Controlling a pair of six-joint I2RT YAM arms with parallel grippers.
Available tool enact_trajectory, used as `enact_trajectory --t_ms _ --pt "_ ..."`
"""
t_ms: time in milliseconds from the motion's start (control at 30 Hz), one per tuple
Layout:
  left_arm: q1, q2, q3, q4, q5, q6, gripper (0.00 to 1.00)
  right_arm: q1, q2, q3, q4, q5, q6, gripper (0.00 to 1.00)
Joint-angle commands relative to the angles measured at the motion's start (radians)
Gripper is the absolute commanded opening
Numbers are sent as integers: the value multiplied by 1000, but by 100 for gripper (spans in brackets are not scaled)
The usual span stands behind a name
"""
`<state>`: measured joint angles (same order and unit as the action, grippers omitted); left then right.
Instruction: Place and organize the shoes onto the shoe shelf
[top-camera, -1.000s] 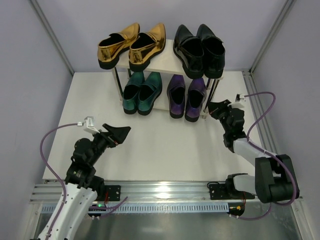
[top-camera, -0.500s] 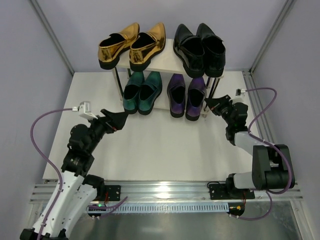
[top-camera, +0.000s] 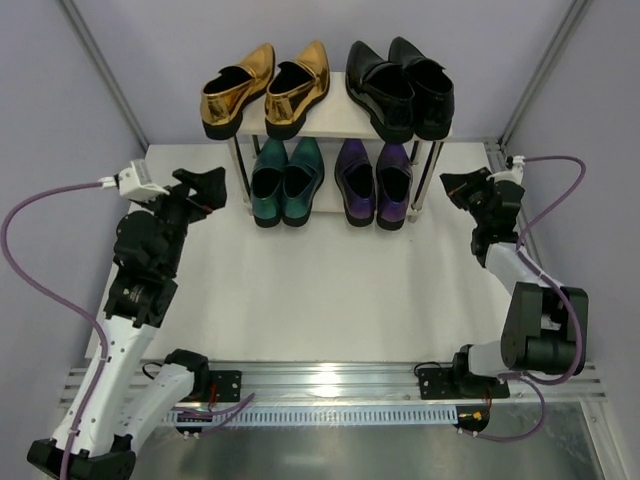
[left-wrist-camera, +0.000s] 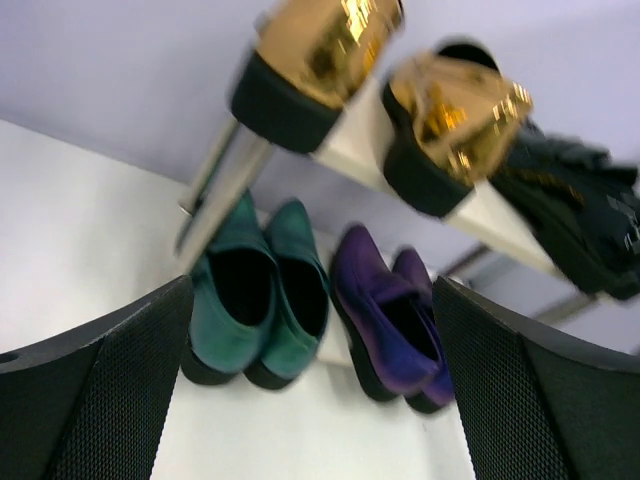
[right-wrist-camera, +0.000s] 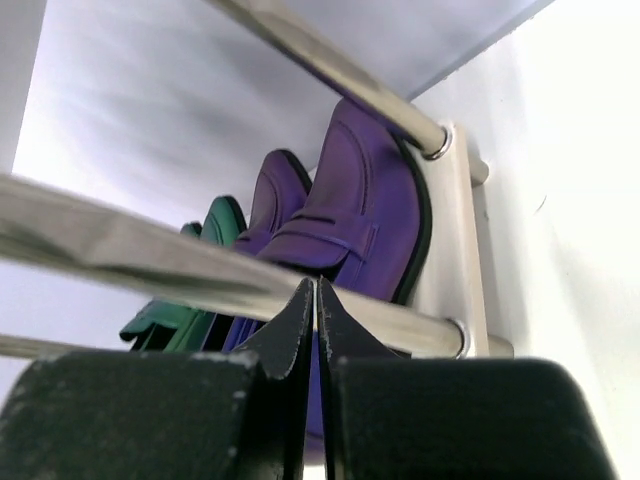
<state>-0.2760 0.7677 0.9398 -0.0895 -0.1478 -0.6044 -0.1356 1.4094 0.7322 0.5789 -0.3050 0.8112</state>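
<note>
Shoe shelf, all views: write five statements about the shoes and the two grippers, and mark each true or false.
1. The gold pair stands on the left of the shoe shelf's top board. True.
2. The purple pair is on the top board. False: it stands on the lower board, to the right of the teal pair.
3. The left gripper is open and holds nothing. True.
4. The right gripper is shut on a purple shoe. False: it is shut on nothing, beside the shelf's right end.
5. One shoe of the black pair lies on the table. False: both stand on the right of the top board.
</note>
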Motion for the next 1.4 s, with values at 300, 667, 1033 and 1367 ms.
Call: enact_trajectory --t_ms 300,667,1033,1367 --pt "12 79 105 137 -280 123 67 258 -502 117 -571 -102 -398 4" --pt "116 346 223 295 -311 61 0 487 -388 475 -841 -92 -549 4" --pt "155 524 384 350 -224 135 0 652 -38 895 -882 136 -544 4" --pt "199 619 407 359 -104 104 0 743 262 1246 -982 454 -520 4"
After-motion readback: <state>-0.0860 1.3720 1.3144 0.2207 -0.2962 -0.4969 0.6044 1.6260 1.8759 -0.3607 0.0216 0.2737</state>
